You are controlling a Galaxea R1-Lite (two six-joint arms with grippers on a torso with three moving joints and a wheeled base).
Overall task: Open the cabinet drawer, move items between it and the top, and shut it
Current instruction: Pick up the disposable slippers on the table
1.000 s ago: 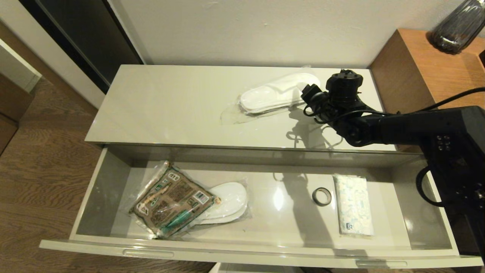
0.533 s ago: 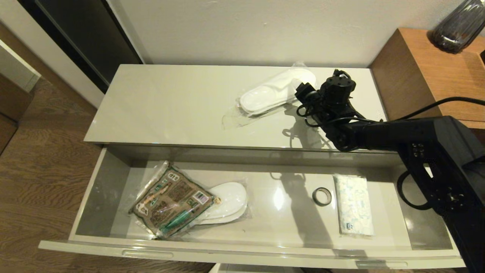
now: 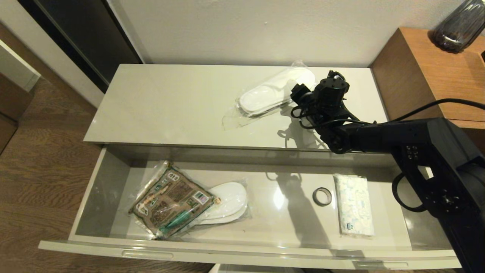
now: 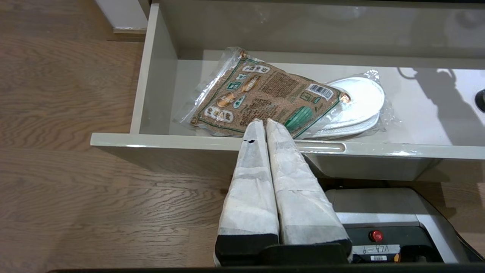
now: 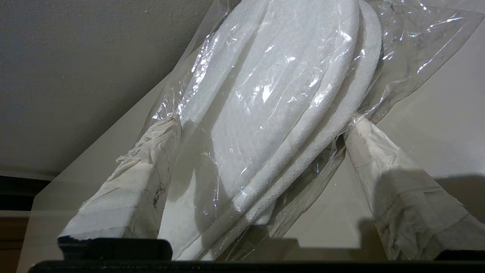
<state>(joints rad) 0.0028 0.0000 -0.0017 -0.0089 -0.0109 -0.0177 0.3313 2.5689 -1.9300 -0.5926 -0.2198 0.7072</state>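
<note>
Head view: the right gripper (image 3: 299, 99) has slid toward nine o'clock, spread fingers now straddling the wrapped slippers (image 3: 274, 91) on the top (image 3: 170, 110) (unclamped); pickup looks imminent.

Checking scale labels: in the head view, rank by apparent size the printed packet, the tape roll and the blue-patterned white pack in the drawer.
1. Printed packet, largest.
2. Blue-patterned white pack.
3. Tape roll, clearly smallest.

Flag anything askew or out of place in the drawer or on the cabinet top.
Nothing is spilled or damaged. In the open cabinet drawer, the printed packet lies skewed, overlapping a wrapped slipper pair. On the top, another wrapped slipper pair lies diagonally, between the right gripper's open fingers.
</note>
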